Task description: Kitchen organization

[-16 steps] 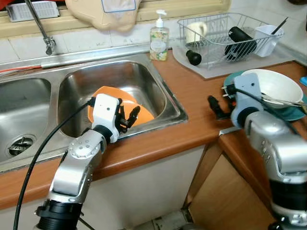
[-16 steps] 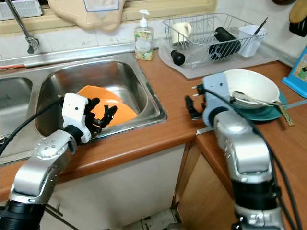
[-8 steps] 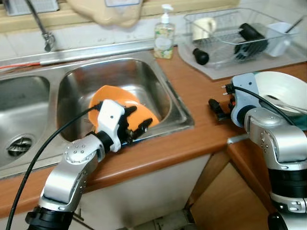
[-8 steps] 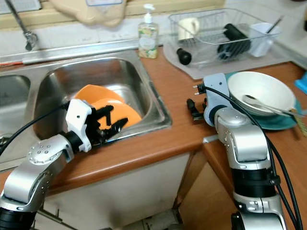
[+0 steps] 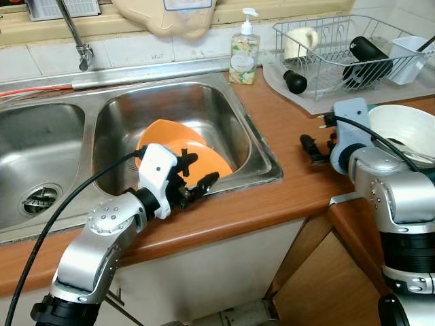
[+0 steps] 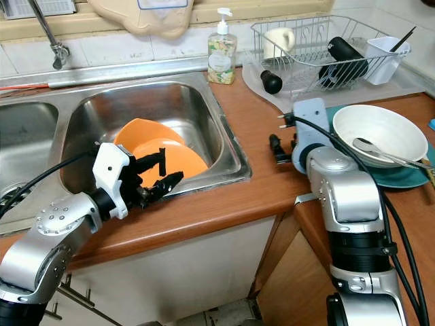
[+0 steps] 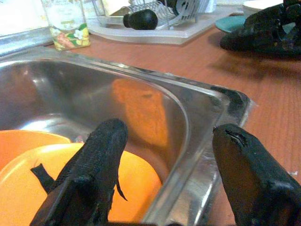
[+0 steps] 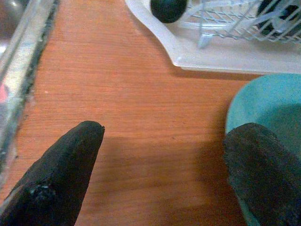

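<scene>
orange plates (image 5: 194, 153): lower part behind left tool (image 5: 194, 178) | teal plate (image 6: 397, 173): mostly under bowl (image 6: 377, 130)

Home kitchen, double steel sink (image 5: 253, 139), wooden counter (image 5: 285, 129), dish rack (image 5: 326, 54), soap bottle (image 5: 244, 42)

The left tool (image 6: 160, 178) spreads its fingers over the orange plates (image 6: 178, 157) at the sink's (image 6: 231, 153) front rim.

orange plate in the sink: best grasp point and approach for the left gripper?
Probably the raised near rim of the orange plate. It lies tilted in the right basin of the sink, overlapping a second orange dish behind it, so the flat face offers no pinch. The left gripper, open, sits at the sink's front edge. Come from that front side, one finger over the rim, one under.
</scene>
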### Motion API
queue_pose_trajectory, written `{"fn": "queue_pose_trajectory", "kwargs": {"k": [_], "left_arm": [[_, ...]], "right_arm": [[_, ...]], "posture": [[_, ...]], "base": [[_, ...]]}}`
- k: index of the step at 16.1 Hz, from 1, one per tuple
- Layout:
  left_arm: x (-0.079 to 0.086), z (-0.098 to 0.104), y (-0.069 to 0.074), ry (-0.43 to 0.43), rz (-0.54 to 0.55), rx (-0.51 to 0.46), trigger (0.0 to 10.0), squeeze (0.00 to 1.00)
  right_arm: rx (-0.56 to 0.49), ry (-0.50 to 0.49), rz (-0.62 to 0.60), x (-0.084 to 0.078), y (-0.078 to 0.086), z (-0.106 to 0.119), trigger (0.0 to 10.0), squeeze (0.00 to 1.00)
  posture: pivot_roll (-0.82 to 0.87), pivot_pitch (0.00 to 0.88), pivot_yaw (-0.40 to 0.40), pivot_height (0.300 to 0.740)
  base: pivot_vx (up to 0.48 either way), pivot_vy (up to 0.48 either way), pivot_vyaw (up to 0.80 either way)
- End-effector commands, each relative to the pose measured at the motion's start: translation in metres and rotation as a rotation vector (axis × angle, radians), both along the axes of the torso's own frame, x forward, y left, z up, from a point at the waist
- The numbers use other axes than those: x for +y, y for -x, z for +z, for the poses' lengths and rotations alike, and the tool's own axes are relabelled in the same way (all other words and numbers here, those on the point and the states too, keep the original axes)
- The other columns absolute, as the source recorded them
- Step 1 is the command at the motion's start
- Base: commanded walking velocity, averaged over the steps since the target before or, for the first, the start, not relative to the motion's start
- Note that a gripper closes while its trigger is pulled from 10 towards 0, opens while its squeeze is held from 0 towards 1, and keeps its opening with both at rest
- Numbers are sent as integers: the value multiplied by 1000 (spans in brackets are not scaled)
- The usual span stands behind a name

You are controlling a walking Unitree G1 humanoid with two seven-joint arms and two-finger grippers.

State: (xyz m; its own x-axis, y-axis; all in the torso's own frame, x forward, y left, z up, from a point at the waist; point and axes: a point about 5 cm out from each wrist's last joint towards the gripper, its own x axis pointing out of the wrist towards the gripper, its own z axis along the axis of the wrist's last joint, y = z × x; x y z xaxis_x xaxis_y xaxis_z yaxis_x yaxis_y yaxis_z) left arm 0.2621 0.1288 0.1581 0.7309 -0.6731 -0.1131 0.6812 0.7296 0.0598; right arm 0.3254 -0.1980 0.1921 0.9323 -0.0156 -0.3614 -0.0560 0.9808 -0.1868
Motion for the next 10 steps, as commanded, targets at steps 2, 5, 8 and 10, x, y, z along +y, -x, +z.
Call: {"fn": "queue_pose_trajectory", "kwargs": {"k": [2,5,8,10], "left_arm": [[-1,2,4,-5,-33,1,10000,0],[-3,1,8,-5,-65,13,10000,0],[-5,0,10,4,-92,24,10000,0],[-5,1,14,20,-118,37,10000,0]], "right_arm": [[-25,-3,-59,-7,-4,9,10000,0],[-3,-18,-80,-12,-3,5,10000,0],[32,-70,-101,-14,-3,-2,10000,0],[61,-60,-118,-17,-1,-7,10000,0]], "posture": [[-174,0,45,740],[-175,0,46,740],[-175,0,45,740],[-173,0,40,740]], "base": [[0,0,0],[0,0,0],[0,0,0],[0,0,0]]}}
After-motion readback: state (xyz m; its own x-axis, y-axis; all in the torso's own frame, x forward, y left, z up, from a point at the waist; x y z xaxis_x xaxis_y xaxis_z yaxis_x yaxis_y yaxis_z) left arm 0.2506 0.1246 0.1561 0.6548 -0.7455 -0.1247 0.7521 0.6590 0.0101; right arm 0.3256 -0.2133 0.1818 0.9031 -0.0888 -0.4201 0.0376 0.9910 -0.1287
